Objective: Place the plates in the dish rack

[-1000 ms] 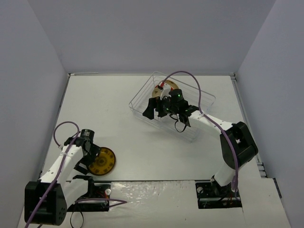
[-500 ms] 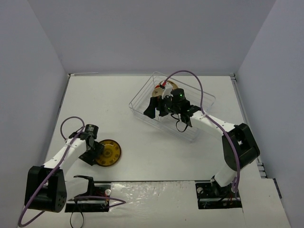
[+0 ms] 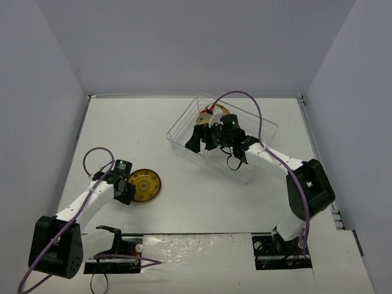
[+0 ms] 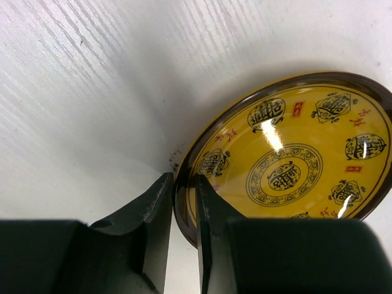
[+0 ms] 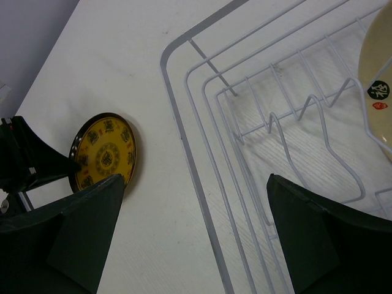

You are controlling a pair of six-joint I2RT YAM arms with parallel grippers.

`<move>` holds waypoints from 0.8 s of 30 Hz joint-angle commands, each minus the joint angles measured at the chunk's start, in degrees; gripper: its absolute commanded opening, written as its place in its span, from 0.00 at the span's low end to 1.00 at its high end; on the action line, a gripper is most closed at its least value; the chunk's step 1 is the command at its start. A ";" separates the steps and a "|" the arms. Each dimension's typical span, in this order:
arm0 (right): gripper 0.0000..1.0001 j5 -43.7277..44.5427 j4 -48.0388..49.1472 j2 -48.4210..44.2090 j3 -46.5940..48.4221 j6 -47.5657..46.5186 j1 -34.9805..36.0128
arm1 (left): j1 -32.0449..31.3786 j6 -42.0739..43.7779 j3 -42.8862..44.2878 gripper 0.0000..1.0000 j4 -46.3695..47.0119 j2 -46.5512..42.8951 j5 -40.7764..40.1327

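Note:
A yellow plate with a dark brown rim and a dark pattern [image 3: 143, 185] [image 4: 300, 159] [image 5: 104, 153] lies on the white table at the front left. My left gripper [image 3: 126, 191] [image 4: 182, 184] is shut on its left rim, one finger on each side of the edge. The wire dish rack [image 3: 262, 125] [image 5: 184, 153] stands at the back centre. Cream plates [image 3: 215, 114] stand upright in its far end beside a sliver of an orange-red one [image 3: 209, 109]. The edge of a cream plate [image 5: 380, 61] shows in the right wrist view. My right gripper [image 3: 203, 138] [image 5: 195, 184] hangs open and empty over the rack's near-left corner.
Grey walls close in the table on the left, the back and the right. The right arm's purple cable [image 3: 245, 101] arcs over the rack. The arm bases and a foil-covered strip [image 3: 196, 245] line the near edge.
My left gripper has shut on the yellow plate's rim. Gripper and plate have moved away from the near edge and to the right. The right arm has barely moved.

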 commanded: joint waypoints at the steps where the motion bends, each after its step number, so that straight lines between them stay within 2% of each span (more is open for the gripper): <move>1: 1.00 -0.71 4.67 -0.73 1.13 0.26 -0.40 | -3.98 1.18 2.47 0.00 -2.88 -4.64 -8.95; 4: 1.00 -0.70 4.67 -0.70 1.10 0.02 -0.45 | -7.94 4.98 6.42 0.00 -2.73 -10.64 -16.25; 9: 1.00 -1.43 4.85 -1.05 0.92 -0.25 -0.45 | -8.86 14.59 7.60 0.00 6.20 -16.90 -17.77; 14: 1.00 -4.31 6.47 -1.65 0.24 -1.28 -0.20 | -8.94 19.58 7.01 0.00 15.79 -19.79 -15.22; 18: 1.00 -7.38 7.81 -2.82 -0.44 -3.27 0.11 | -9.17 30.65 7.21 0.00 25.42 -21.41 -10.57; 22: 1.00 -10.69 9.30 -4.09 -1.03 -4.47 0.16 | -9.56 42.97 8.53 0.00 34.43 -21.04 -0.48; 24: 1.00 -12.03 9.94 -4.57 -1.36 -4.73 0.24 | -9.56 46.24 9.29 0.00 38.56 -20.46 1.69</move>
